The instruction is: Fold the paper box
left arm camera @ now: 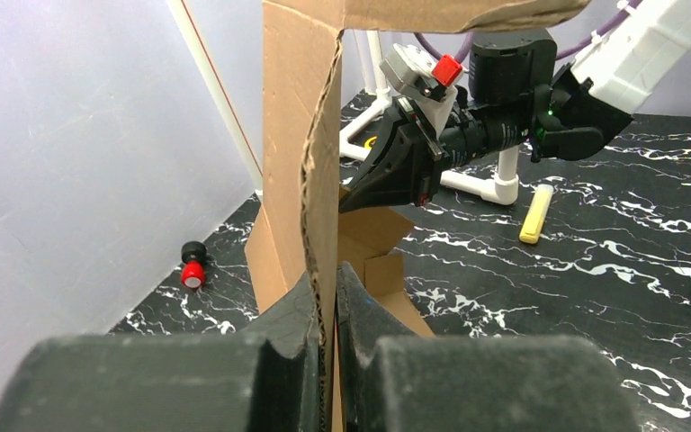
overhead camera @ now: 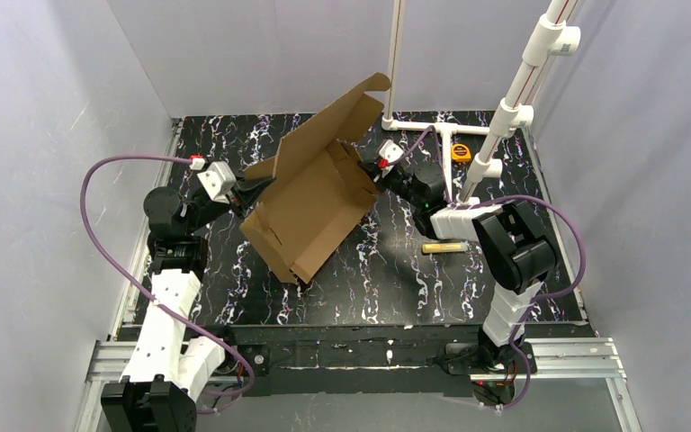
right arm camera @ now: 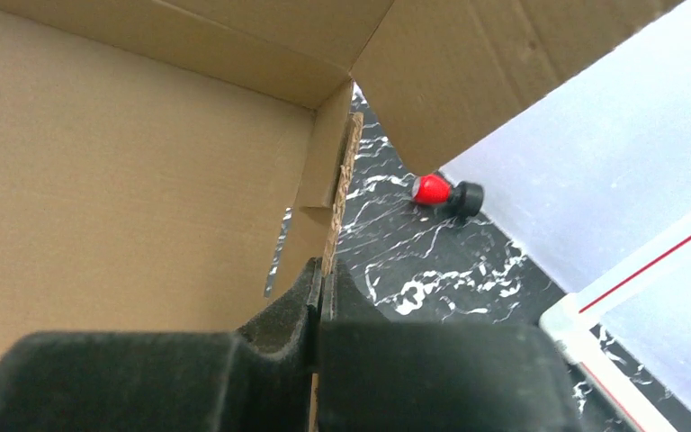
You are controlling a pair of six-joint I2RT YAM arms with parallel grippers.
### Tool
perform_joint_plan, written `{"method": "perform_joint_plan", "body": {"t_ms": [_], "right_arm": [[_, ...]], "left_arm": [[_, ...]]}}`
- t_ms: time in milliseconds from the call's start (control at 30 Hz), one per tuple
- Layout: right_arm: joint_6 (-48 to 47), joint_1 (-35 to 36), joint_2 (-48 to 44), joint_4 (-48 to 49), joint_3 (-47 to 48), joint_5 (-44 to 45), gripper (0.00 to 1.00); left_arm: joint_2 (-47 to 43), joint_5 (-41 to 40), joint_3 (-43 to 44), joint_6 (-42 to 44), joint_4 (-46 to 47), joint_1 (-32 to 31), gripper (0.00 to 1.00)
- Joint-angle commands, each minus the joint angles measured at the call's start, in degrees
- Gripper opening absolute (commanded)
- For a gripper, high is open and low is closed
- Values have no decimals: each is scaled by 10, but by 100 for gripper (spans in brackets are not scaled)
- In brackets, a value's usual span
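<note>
The paper box (overhead camera: 310,193), brown corrugated cardboard, lies part-folded in the middle of the table, its big lid flap raised toward the back. My left gripper (overhead camera: 254,187) is shut on the left edge of the box's lid flap; the left wrist view shows that cardboard edge (left arm camera: 322,207) pinched between the fingertips (left arm camera: 326,301). My right gripper (overhead camera: 373,173) is shut on the box's right side flap. In the right wrist view the flap edge (right arm camera: 335,193) runs into the closed jaws (right arm camera: 322,286), with the box's inside (right arm camera: 126,180) on the left.
A yellow stick (overhead camera: 444,247) lies on the black marbled table (overhead camera: 396,270) right of the box. A white pipe frame (overhead camera: 436,126) and an orange tape measure (overhead camera: 461,151) stand at the back right. A small red-and-black object (left arm camera: 192,265) lies near the wall behind the box.
</note>
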Motion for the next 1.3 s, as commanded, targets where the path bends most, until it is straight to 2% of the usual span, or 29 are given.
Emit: {"method": "perform_joint_plan", "body": {"t_ms": [0, 333, 733, 1033, 1267], "right_arm": [[0, 2, 18, 137, 18, 31, 1], [2, 3, 27, 218, -60, 29, 1], [42, 6, 37, 296, -125, 14, 15], [60, 7, 26, 302, -148, 0, 25], [77, 7, 10, 295, -157, -22, 35]], "left_arm": [[10, 27, 33, 0, 8, -4, 0], [-2, 44, -30, 42, 1, -5, 0], [-30, 54, -49, 63, -28, -4, 0], [-61, 58, -74, 80, -52, -4, 0], [-79, 53, -81, 100, -78, -4, 0]]}}
